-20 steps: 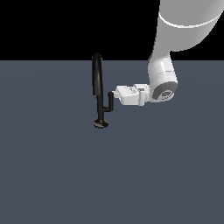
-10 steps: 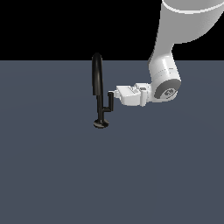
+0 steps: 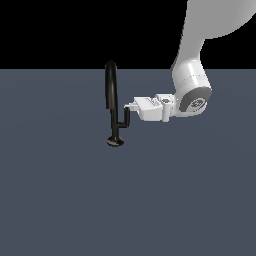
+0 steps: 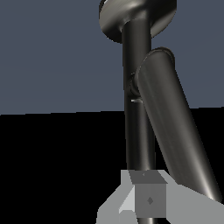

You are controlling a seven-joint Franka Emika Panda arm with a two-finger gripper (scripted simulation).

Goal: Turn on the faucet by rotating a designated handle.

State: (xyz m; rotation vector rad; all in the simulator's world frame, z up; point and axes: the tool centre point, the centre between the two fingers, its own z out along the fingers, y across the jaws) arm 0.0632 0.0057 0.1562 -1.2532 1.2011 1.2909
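Observation:
The glossy black faucet (image 3: 111, 95) stands on its round base disc (image 3: 115, 142), its arched spout rising above my gripper. The handle (image 3: 128, 116), a short upright peg on a side arm, sits just to the exterior view's right of the stem. My gripper (image 3: 131, 106) reaches in level from the exterior view's right, with its fingertips at the top of the peg and touching it or nearly so. The fingers look closed together with nothing between them. Close up in the wrist view are the stem (image 4: 139, 113), the handle (image 4: 173, 131) and the fingertips (image 4: 146, 199).
The faucet stands alone on a flat grey-blue surface (image 3: 75, 200). My white arm (image 3: 192, 92) comes down from the upper part of the exterior view's right.
My gripper has tilted a little and stayed against the handle. The peg seems to have swung slightly toward the exterior view's right. The upper arm has shifted the same way.

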